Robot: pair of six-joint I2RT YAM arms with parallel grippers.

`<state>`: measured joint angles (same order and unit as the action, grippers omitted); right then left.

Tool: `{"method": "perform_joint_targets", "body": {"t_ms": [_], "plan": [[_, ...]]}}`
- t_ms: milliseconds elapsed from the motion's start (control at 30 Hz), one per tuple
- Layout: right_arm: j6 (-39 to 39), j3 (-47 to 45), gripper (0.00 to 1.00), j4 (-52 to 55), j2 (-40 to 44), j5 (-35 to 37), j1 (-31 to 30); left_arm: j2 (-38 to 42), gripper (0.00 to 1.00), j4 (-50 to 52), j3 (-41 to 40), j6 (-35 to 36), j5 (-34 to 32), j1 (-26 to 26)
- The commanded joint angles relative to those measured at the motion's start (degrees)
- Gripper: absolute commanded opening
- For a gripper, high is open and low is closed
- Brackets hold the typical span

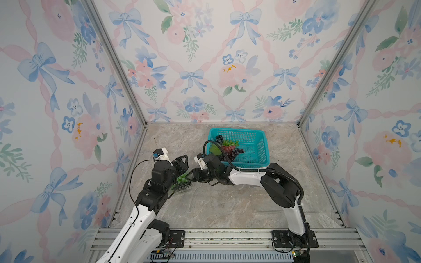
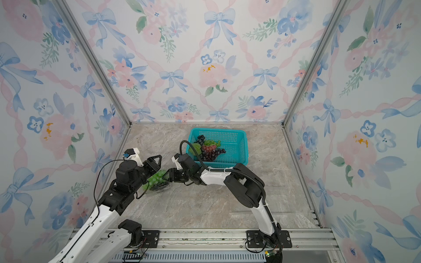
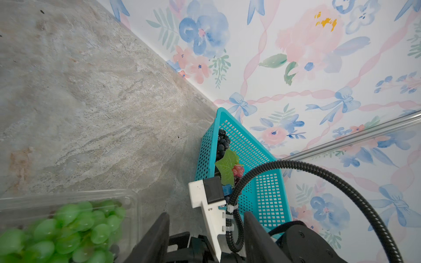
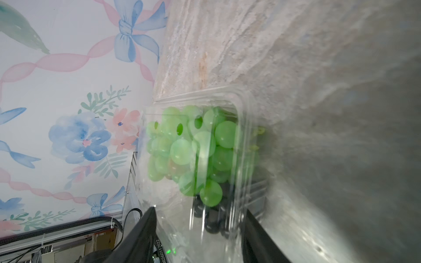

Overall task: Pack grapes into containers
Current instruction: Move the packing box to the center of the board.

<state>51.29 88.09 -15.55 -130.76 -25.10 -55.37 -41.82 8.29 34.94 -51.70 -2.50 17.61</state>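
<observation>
A clear container (image 4: 245, 113) lies on the table's left side, holding green grapes (image 4: 193, 148) over dark grapes (image 4: 211, 220). My right gripper (image 4: 200, 227) is open, one finger on each side of the container's near end; I cannot tell whether they touch it. In both top views it (image 1: 192, 176) meets the container (image 2: 163, 187) from the right. My left gripper (image 3: 206, 234) is open and empty just beyond the container (image 3: 134, 205), above the green grapes (image 1: 182, 180). More grapes (image 1: 230, 149), dark, red and green with a leaf, lie in the teal basket (image 1: 255, 136).
The teal basket (image 2: 218, 131) stands at the back centre near the rear wall. The right arm's wrist camera mount (image 3: 205, 198) and black cable (image 3: 237, 205) sit right in front of the left gripper. Flowered walls close three sides; a metal rail (image 1: 227, 236) runs along the front.
</observation>
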Motion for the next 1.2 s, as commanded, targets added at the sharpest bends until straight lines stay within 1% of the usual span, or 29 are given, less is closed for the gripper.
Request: {"method": "perform_joint_targets", "body": {"t_ms": [0, 33, 100, 167, 233, 300, 433, 467, 567, 633, 700, 800, 833, 900, 1033, 1167], "plan": [[-0.93, -0.16, 0.63, 0.97, -0.09, 0.37, -0.15, -0.48, 0.54, 0.49, -0.27, 1.18, 1.93, -0.37], [-1.13, -1.98, 0.65, 0.87, 1.15, 1.35, 0.33, -1.38, 0.54, 0.49, 0.13, 1.89, 2.41, -0.27], [-2.01, -6.28, 0.66, 1.58, 4.54, 2.9, 1.9, -4.03, 0.54, 0.49, 1.34, 3.57, 4.03, 0.62], [-3.48, -10.24, 0.67, 4.07, 8.56, 4.76, 3.34, -6.7, 0.53, 0.43, 2.78, 5.26, 2.04, 3.48], [-6.89, -14.41, 0.67, 7.52, 13.93, 8.08, 3.96, -9.66, 0.53, 0.24, 5.27, 6.75, -1.24, 7.81], [-10.93, -17.2, 0.67, 14.01, 19.93, 13.28, 3.69, -13.03, 0.54, 0.1, 8.14, 8.13, -3.41, 11.64], [-13.97, -22.62, 0.68, 23.01, 29.79, 19.15, 3.22, -18.44, 0.55, -2.26, 10.6, 8.62, -2.71, 14.56], [-14.87, -23.86, 0.68, 26.14, 32.55, 21.57, 2.91, -19.78, 0.55, -2.94, 11.12, 8.69, -2.68, 15.52], [-17.35, -26.17, 0.74, 35.52, 41.03, 27.87, 2.16, -23.06, 0.56, -5.17, 12.29, 9.16, -2.77, 18.35], [-17.54, -28.22, 0.8, 40.57, 46.8, 31.66, 1.84, -24.96, 0.56, -6.32, 12.93, 9.14, -2.68, 19.52], [-17.15, -30.08, 0.83, 46.43, 52.97, 35.02, 1.94, -26.64, 0.56, -7.47, 13.52, 9.08, -2.21, 20.42], [-15.8, -32.23, 0.85, 55.74, 60.15, 39.49, 1.95, -28.53, 0.56, -8.75, 14.05, 8.9, -1.56, 20.99], [-15.78, -33.19, 0.85, 57.89, 61.89, 40.0, 1.94, -29.02, 0.56, -8.9, 14.26, 8.9, -1.38, 21.13], [-12.53, -35.72, 0.85, 61.28, 65.33, 41.04, 1.94, -29.88, 0.57, -9.26, 14.92, 8.74, -1.06, 21.32], [-9.28, -40.41, 0.82, 62.75, 69.03, 40.59, 1.54, -30.74, 0.58, -9.55, 16.08, 8.13, -0.52, 21.59], [-8.3, -42.44, 0.8, 61.16, 67.84, 40.52, 0.45, -31.17, 0.59, -9.87, 16.52, 7.07, -0.2, 21.69]]}}
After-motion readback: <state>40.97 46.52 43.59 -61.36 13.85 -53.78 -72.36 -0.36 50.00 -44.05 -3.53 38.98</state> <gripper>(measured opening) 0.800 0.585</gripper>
